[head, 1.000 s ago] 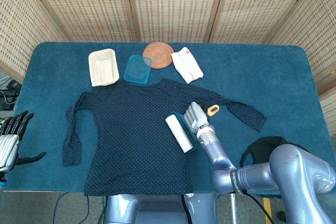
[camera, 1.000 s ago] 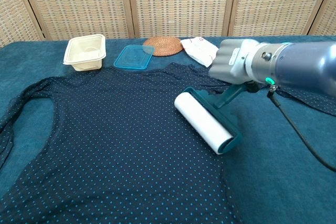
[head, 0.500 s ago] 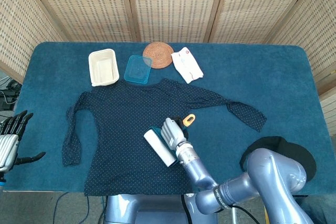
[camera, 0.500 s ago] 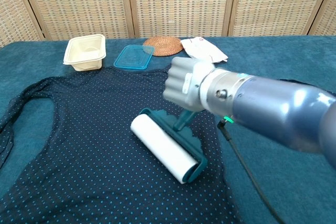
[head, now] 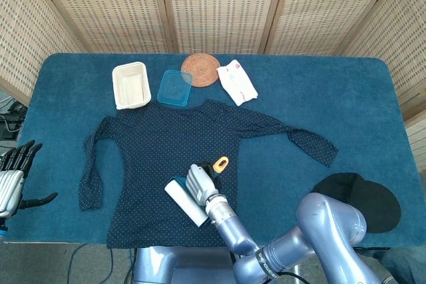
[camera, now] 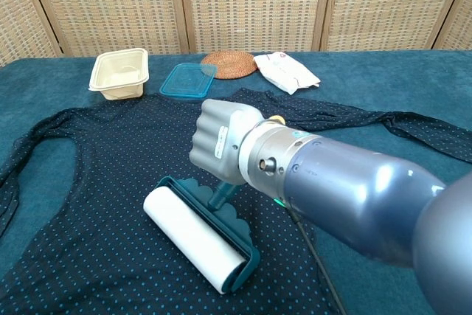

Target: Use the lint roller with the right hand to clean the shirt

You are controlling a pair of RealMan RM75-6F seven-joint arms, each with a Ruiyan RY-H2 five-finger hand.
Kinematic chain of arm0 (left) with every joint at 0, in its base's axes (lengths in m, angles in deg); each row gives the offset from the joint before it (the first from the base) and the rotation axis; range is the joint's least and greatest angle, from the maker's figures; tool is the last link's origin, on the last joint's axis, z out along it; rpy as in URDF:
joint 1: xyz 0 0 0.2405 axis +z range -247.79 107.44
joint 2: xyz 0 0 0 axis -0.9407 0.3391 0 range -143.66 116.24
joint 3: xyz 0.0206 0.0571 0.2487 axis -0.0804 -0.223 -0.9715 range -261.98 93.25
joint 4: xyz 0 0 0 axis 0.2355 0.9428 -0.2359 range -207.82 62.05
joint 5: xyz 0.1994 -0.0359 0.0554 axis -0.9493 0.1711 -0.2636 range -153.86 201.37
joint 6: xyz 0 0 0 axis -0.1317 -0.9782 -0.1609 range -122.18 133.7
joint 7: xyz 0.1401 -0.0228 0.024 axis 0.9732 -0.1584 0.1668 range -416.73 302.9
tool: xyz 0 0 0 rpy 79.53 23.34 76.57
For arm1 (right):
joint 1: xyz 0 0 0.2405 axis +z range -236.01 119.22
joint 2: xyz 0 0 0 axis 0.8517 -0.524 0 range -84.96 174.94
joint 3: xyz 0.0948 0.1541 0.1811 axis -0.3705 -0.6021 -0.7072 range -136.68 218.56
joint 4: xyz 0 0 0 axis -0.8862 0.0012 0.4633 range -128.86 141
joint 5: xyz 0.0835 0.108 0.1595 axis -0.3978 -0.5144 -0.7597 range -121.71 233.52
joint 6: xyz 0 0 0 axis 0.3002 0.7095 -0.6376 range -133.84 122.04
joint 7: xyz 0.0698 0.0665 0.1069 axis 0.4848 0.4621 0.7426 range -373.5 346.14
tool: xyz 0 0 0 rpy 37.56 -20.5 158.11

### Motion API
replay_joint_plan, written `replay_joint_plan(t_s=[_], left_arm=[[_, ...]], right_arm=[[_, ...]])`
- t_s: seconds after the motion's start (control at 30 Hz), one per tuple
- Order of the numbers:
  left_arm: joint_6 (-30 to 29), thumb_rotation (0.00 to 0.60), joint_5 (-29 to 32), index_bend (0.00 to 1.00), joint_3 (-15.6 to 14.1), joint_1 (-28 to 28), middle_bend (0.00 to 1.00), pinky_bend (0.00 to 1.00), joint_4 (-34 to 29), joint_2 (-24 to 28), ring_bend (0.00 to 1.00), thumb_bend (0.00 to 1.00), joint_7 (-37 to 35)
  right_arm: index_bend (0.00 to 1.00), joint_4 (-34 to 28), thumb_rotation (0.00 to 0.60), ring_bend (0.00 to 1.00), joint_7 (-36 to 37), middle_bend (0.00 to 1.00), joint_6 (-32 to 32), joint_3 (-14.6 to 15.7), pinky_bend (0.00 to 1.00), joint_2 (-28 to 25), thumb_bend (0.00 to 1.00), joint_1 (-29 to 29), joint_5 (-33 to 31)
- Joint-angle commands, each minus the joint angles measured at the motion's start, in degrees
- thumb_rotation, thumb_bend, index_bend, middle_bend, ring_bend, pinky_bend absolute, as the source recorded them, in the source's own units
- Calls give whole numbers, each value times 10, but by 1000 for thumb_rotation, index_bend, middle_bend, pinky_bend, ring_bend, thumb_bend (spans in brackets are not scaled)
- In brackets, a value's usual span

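A dark navy dotted shirt (head: 160, 157) (camera: 110, 182) lies spread flat on the blue table. My right hand (head: 200, 184) (camera: 221, 145) grips the teal handle of a lint roller (head: 186, 203) (camera: 195, 237), whose white roll presses on the shirt's lower middle. The handle's orange tip (head: 219, 163) sticks out behind the hand. At the far left edge of the head view my left hand (head: 16, 174) hovers off the table with its fingers spread and nothing in them.
Behind the shirt stand a cream tub (head: 130, 85) (camera: 120, 72), a clear blue lid (head: 175, 87) (camera: 188, 80), a woven round mat (head: 200, 69) (camera: 229, 63) and a white packet (head: 237, 82) (camera: 285, 71). A black cloth (head: 363, 201) lies at the front right.
My right hand has dragged the lint roller across the shirt toward the robot's left and nearer the front hem. The left hand has not moved.
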Motion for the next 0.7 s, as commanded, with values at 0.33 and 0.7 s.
replay_joint_plan(t_s=[0.33,0.7], left_arm=[[0,600,-2,0,-1,0,0,0,0,-1,0,0,3],[0,600,0,0,-1,0,0,0,1,0,0,0,-1]], right_arm=[[724,-5,600,1000,-3,1000,6,4,1000,12,585,-1,1],[723,12,600,1000,11,1000,2,19,1000,-11,586,-13,29]])
